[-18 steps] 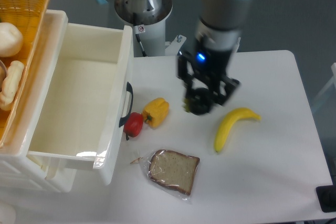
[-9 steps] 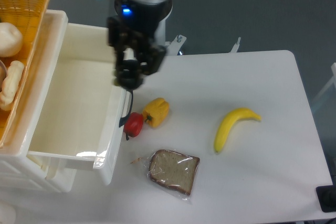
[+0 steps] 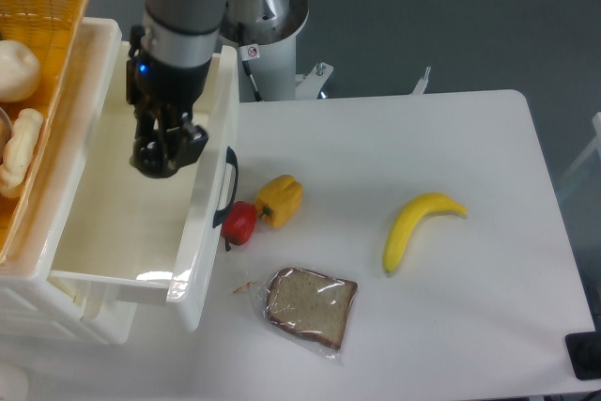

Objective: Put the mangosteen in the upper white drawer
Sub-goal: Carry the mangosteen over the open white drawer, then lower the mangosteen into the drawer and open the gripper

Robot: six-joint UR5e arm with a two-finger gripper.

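The claw (image 3: 156,159) is gripping the mangosteen (image 3: 152,161) and hanging over the open upper white drawer (image 3: 122,232), inside its walls. The placing step is underway; next it probably needs lowering and releasing.

From my feed, the mangosteen (image 3: 153,157) is mostly hidden inside the tool (image 3: 160,152); I can't make out the jaws' spacing. The wicker basket (image 3: 56,7) and upper white drawer (image 3: 202,194) are cut off at the left edge.
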